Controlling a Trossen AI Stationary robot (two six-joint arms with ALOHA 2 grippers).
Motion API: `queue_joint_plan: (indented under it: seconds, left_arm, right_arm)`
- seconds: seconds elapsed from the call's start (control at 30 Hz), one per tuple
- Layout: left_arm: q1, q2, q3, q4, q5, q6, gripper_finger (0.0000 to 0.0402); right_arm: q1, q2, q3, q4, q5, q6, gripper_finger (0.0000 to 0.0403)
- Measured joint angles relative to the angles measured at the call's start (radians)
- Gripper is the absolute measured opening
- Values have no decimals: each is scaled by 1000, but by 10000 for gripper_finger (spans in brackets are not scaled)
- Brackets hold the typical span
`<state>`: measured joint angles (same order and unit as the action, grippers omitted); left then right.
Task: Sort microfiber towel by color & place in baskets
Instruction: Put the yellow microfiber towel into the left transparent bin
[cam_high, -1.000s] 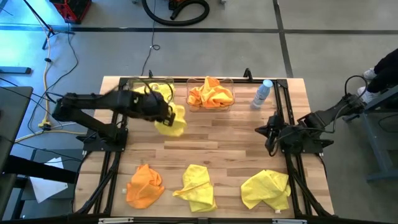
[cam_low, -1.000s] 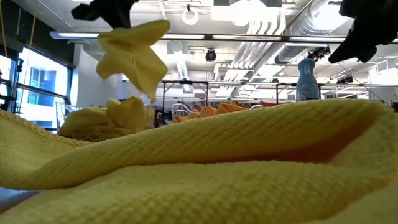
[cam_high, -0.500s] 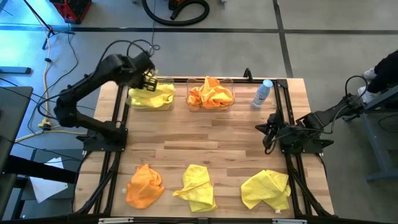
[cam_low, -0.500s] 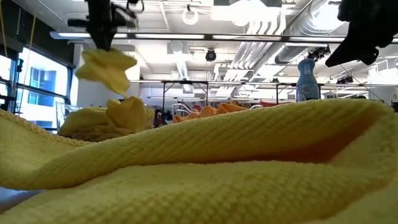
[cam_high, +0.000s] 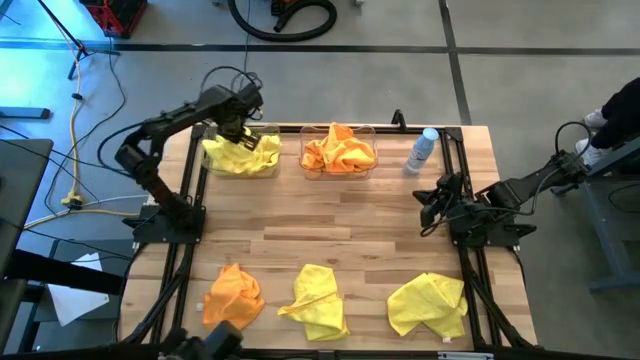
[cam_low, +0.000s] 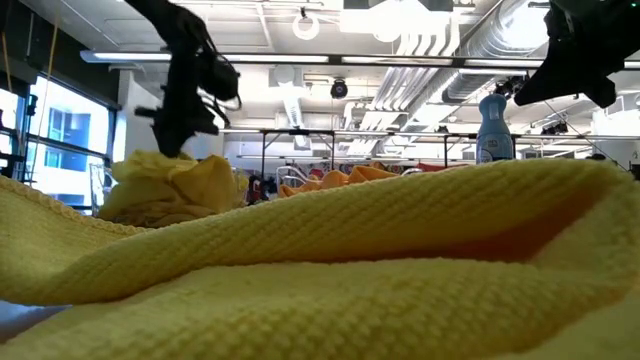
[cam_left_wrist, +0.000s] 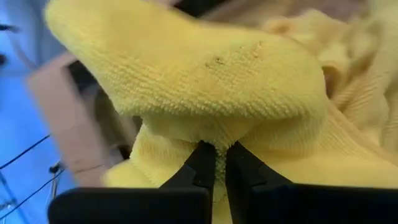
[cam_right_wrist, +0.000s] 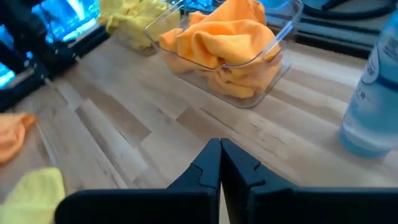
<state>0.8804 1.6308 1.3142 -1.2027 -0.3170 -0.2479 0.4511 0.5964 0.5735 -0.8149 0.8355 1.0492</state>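
My left gripper (cam_high: 240, 126) hangs over the left clear basket (cam_high: 272, 172) at the far edge and is shut on a yellow towel (cam_left_wrist: 205, 68). That towel lies on the yellow pile (cam_low: 170, 185) in the basket. The middle basket (cam_high: 372, 168) holds orange towels (cam_high: 340, 150). An orange towel (cam_high: 232, 297) and two yellow towels (cam_high: 317, 300) (cam_high: 428, 303) lie along the near edge. My right gripper (cam_high: 430, 205) is shut on nothing and waits above the right side of the table. My left gripper pinches a raised fold of the yellow towel (cam_left_wrist: 221, 138) between its two fingers (cam_left_wrist: 202, 165), coming from above and pointing down. The towel bulges out past the fingertips and rests on the yellow pile in the left basket.
A pale bottle with a blue top (cam_high: 423, 150) stands right of the orange basket. Bare wood (cam_high: 330, 225) lies between the baskets and the near row of towels. In the low view a yellow towel (cam_low: 350, 270) fills the foreground.
My left gripper has carried the yellow towel from above the table in front of the left basket toward the far edge and down. The towel hung free below the fingers before; now it lies on the yellow pile in the basket.
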Motion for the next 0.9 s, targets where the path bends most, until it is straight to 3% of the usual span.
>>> queue_joint_plan:
  seconds: [0.13,0.37,0.63,0.9]
  left_arm:
    - [-17,54,-22,60,60,59,21]
    - [-13,56,-24,63,69,44,79]
    - [-1,-44,14,-8,68,7,144]
    - [-11,-193,24,-62,80,-180,149]
  right_arm:
    - [0,0,0,-7,3,91,0]
    - [0,35,0,-5,6,125,0]
    - [0,91,0,-15,7,124,0]
    - [0,104,0,-17,6,122,0]
